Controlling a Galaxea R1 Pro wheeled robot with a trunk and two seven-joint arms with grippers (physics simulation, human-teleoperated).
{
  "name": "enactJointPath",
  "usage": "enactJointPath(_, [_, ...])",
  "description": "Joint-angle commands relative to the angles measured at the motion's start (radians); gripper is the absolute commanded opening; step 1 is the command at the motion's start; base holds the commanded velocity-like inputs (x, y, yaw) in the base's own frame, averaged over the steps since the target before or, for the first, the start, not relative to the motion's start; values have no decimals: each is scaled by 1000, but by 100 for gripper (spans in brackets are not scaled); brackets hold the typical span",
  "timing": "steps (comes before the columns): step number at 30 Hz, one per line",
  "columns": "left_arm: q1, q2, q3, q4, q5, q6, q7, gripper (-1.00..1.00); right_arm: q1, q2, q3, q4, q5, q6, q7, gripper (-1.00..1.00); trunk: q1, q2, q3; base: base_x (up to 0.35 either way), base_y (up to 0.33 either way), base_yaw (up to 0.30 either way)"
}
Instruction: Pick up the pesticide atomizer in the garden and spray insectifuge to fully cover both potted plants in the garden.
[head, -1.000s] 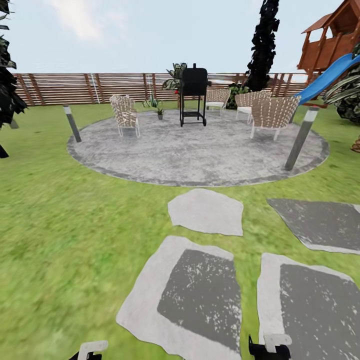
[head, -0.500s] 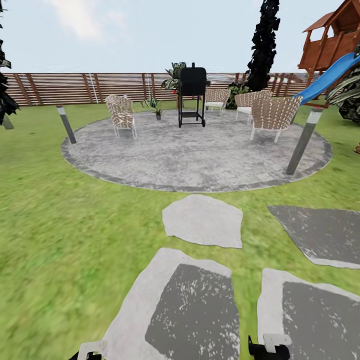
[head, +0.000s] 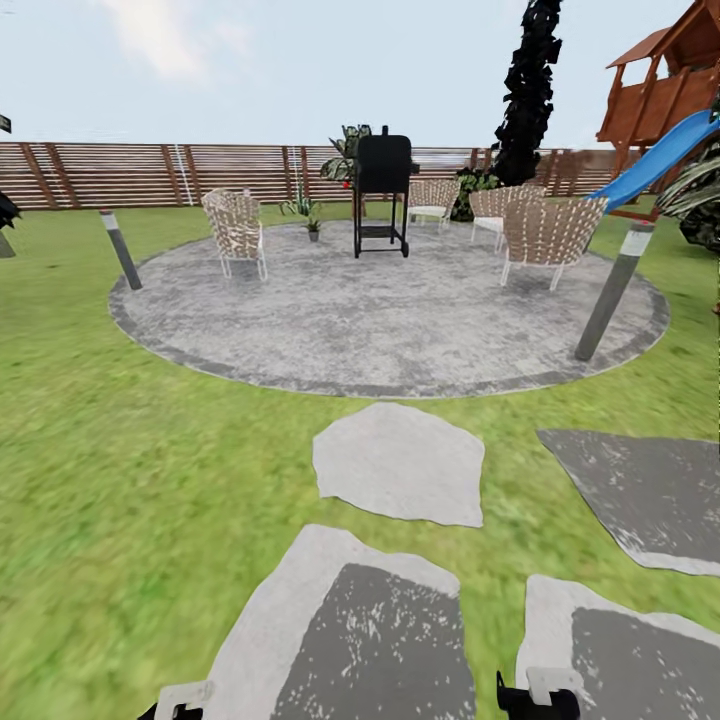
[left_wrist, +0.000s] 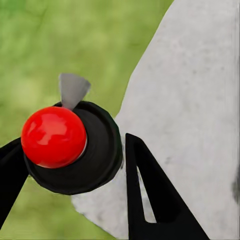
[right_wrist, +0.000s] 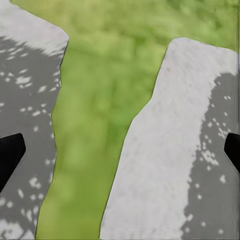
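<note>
1. Pickup looks done: in the left wrist view the left pincer (left_wrist: 70, 175) pinches the pesticide atomizer (left_wrist: 75, 147), seen top-down, w/ a black round body, a red ball cap and a small grey nozzle tab. One dark finger sits each side of the body.
2. Right pincer (right_wrist: 120, 155): spread wide, nothing between the tips; below it only stepping slabs (right_wrist: 170, 150) and lawn.
3. Head view: robot is on the lawn (head: 120, 480) among grey slabs, facing the round gravel patio (head: 390, 320), w/ the fence behind.
4. Spraying not begun, as I judge it. One likely potted plant (head: 313, 226) stands at the patio's far edge, between a wicker chair (head: 236, 228) and the black grill (head: 383, 190), well apart from the robot. Too small to confirm the leaf shape.
5. Second potted plant: can't pick it out for sure. Greenery behind the grill and near the dark tree (head: 525, 90) is unclear.
6. Left to do: drive across the patio, aim the nozzle, cover plant 1, then find and cover plant 2. So about a third in; the main part is still ahead.
</note>
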Motion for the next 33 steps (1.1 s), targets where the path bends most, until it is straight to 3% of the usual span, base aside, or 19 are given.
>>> enactJointPath(1, [-1, 0, 4, 2, -11, -4, 6, -100, -1, 0, -7, 1, 11, -2, -4, 100, 0, 0, -1, 322, -94, 0])
enactJointPath(33, [-1, 0, 4, 2, -10, -4, 6, -100, -1, 2, -7, 1, 11, -2, -4, 100, 0, 0, -1, 324, -81, 0])
